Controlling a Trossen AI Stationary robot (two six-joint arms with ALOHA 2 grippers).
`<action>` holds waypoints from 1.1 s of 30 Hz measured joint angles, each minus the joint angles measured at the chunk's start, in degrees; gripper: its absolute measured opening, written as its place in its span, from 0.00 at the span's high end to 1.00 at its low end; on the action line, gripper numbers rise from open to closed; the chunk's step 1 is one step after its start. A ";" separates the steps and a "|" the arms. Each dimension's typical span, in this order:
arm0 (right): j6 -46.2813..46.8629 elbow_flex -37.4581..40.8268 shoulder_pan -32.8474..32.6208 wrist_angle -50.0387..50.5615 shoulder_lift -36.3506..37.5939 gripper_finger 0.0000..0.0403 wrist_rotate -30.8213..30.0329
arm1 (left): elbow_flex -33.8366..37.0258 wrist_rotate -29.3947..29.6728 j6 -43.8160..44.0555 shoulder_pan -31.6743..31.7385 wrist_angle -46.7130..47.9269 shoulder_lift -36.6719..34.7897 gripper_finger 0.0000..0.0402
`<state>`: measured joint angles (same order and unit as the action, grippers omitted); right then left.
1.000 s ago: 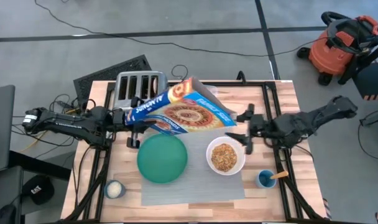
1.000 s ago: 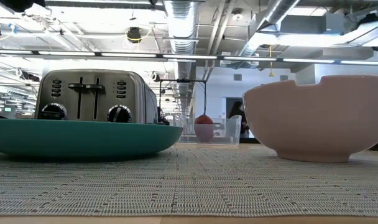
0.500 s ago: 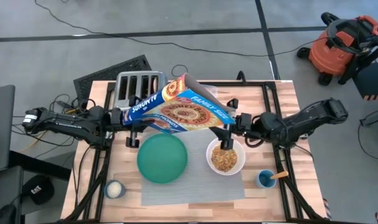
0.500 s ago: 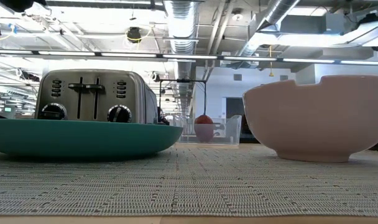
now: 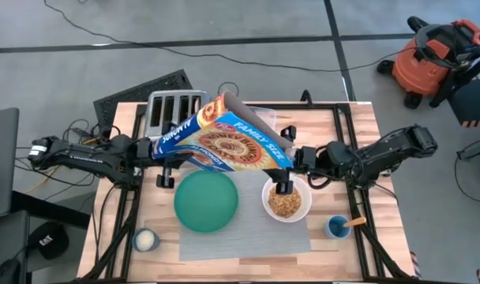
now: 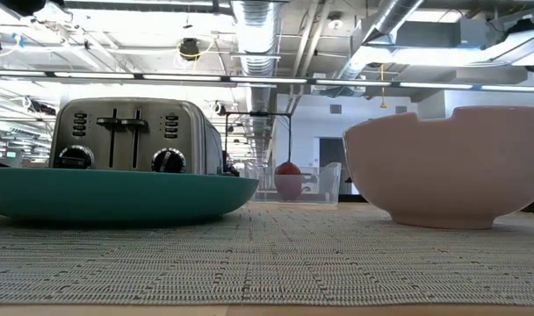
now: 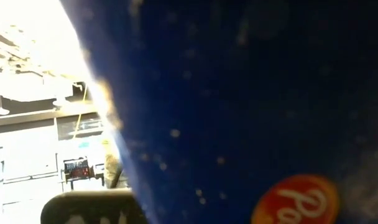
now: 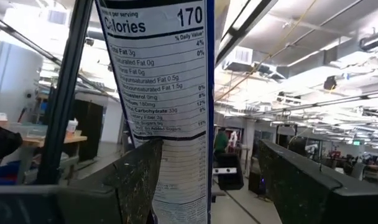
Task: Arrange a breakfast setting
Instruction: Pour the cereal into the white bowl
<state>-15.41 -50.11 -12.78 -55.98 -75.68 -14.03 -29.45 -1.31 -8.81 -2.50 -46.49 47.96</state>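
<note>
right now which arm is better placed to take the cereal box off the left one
Right. The right gripper already sits at the lower end of the cereal box, above the white bowl, fingers open around the box's edge. The left gripper holds the other end.

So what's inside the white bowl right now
The bowl holds tan cereal, seen from above. The right tool and the box's lower corner cover its far edge; the low view shows only its outside.

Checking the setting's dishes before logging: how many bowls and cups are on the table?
3: a white bowl of cereal on the placemat, a small blue cup at its right, a small blue-grey cup near the left front corner. The cereal box may hide more.
</note>
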 joint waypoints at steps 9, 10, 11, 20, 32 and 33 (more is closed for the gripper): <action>0.52 -0.07 -0.26 0.32 -0.04 0.27 0.71 | 0.07 4.12 -2.10 0.03 0.63 -0.23 1.00; 0.52 -0.07 -0.26 0.51 -0.04 0.27 0.70 | 0.07 4.28 -2.12 0.02 0.70 -0.26 1.00; 0.50 -0.07 -0.26 0.72 -0.04 0.27 0.65 | 0.07 4.31 -2.10 0.02 0.67 -0.27 1.00; 0.84 -0.09 0.94 -4.78 -0.09 0.27 1.04 | 0.26 2.48 -1.99 0.10 2.95 1.78 1.00; -0.57 -0.09 2.01 -3.96 -0.07 0.84 2.37 | 0.09 3.73 0.62 0.02 3.91 2.39 0.99; -1.01 -0.09 2.01 -3.91 -0.07 0.86 2.34 | 0.09 3.62 1.01 0.00 4.30 2.39 0.99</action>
<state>-16.42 -50.19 -10.76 -59.89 -75.75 -11.69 -29.36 2.31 -7.80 -2.50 -42.19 50.35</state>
